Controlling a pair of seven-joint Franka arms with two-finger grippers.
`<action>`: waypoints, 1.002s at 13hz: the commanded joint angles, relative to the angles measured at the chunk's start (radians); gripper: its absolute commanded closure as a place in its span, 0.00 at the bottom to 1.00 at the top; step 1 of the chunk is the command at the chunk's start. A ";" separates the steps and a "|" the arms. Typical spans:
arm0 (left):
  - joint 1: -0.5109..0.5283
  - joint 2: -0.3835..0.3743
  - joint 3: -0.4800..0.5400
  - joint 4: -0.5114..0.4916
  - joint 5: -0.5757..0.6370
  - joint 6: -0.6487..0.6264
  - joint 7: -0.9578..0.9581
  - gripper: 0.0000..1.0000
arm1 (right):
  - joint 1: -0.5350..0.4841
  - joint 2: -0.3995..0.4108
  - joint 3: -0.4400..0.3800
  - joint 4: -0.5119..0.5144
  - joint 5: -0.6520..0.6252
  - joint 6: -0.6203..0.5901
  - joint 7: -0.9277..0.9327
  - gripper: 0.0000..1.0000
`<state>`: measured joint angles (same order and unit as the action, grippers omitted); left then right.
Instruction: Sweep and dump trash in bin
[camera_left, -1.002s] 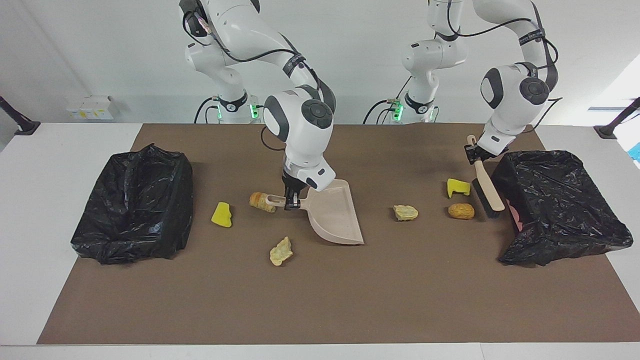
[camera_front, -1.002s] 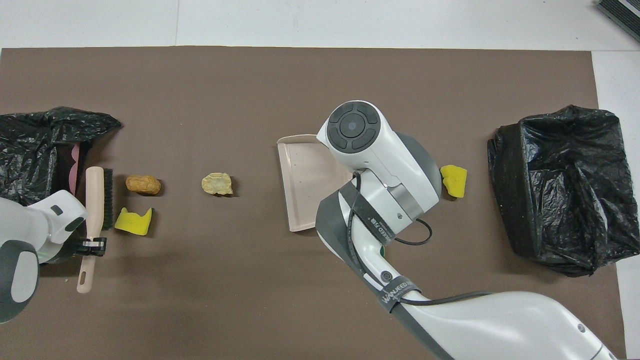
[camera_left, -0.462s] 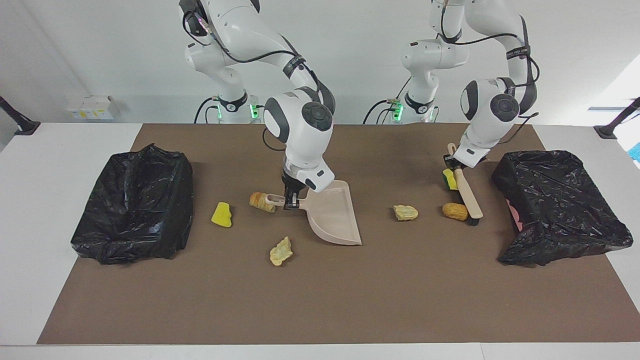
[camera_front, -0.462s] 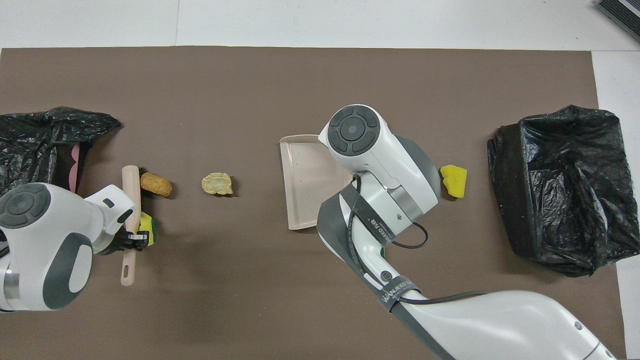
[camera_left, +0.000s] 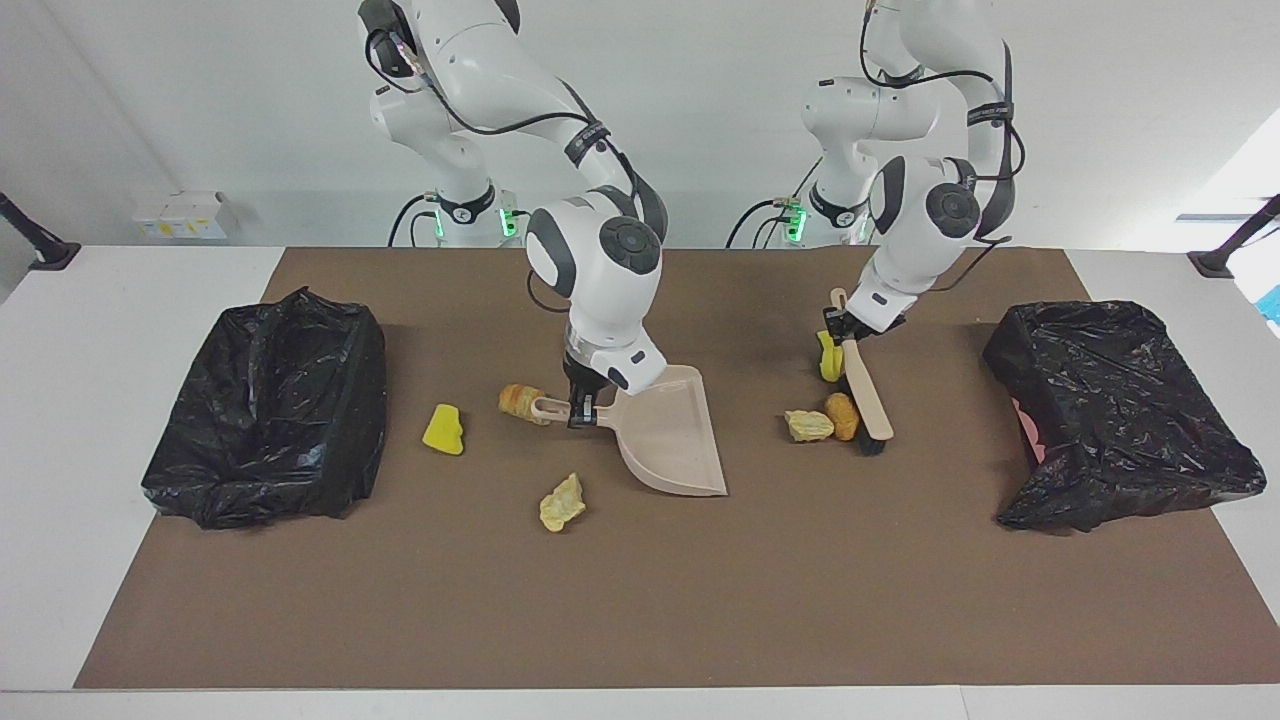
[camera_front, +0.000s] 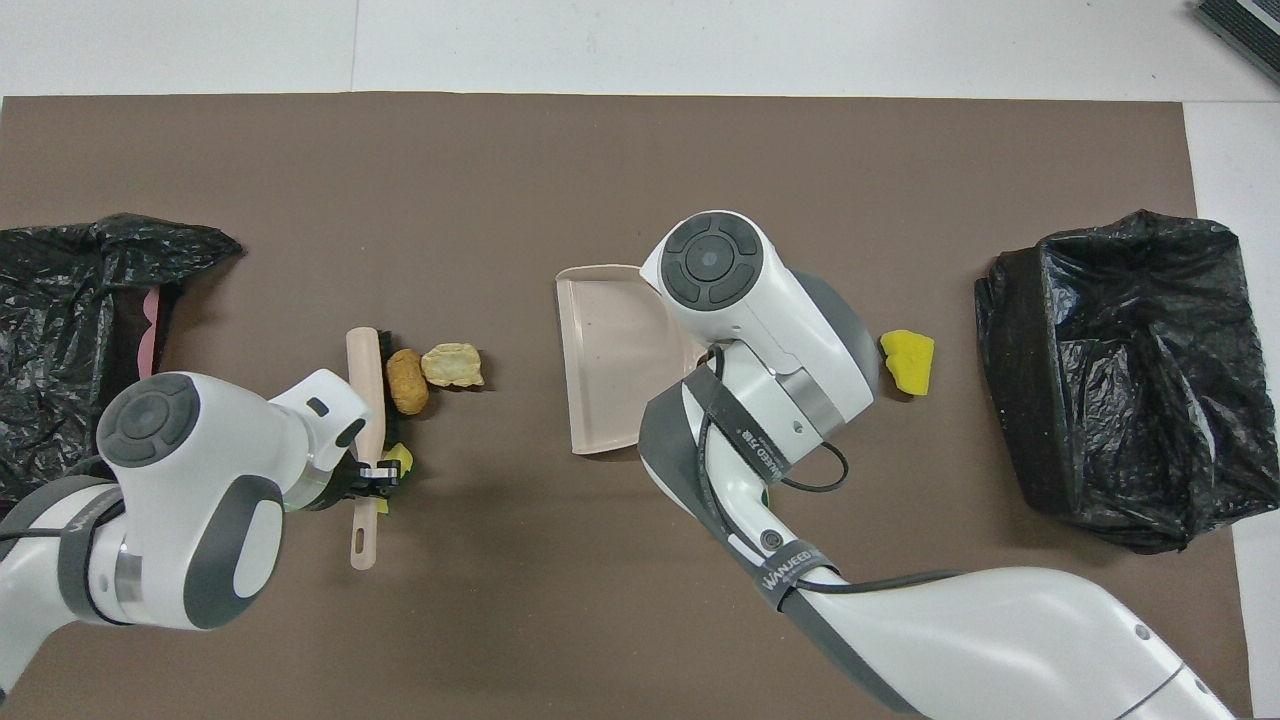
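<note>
brown mat (camera_left: 640, 600), trash (camera_left: 563, 502), two bins (camera_left: 270, 410)

Left tool (camera_left: 838, 330) grips brush (camera_left: 866, 394) against trash (camera_left: 841, 416)

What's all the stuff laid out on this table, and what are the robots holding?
Bins: two, lined with black bags, one at each end of the table.
Dustpan: one, beige, mid-table, empty.
Brush: one, beige, black bristles, against three bits.
Tan lumps: two; one at the brush, one by the dustpan's handle.
Pale chunks: two; one at the brush, one farther from the robots than the dustpan.
Yellow foam wedge: one, near the right arm's bin.
Sponge: one, yellow-green, at the brush.
Mat: one, brown.
Left pincer: holds brush.
Right pincer: holds dustpan.
</note>
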<state>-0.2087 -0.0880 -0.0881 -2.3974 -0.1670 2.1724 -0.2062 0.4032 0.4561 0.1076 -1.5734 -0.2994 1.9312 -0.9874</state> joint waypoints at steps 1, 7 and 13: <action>-0.125 0.123 0.013 0.104 -0.032 0.033 -0.115 1.00 | -0.018 0.006 0.012 -0.010 -0.003 0.043 0.050 1.00; -0.343 0.148 0.008 0.185 -0.144 0.079 -0.125 1.00 | -0.026 0.010 0.012 -0.011 -0.003 0.055 0.049 1.00; -0.368 0.152 0.021 0.285 -0.180 0.023 -0.347 1.00 | -0.026 0.010 0.012 -0.011 -0.004 0.055 0.049 1.00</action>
<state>-0.5824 0.0626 -0.0830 -2.1351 -0.3368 2.2377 -0.4780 0.3943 0.4627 0.1077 -1.5768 -0.2987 1.9537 -0.9785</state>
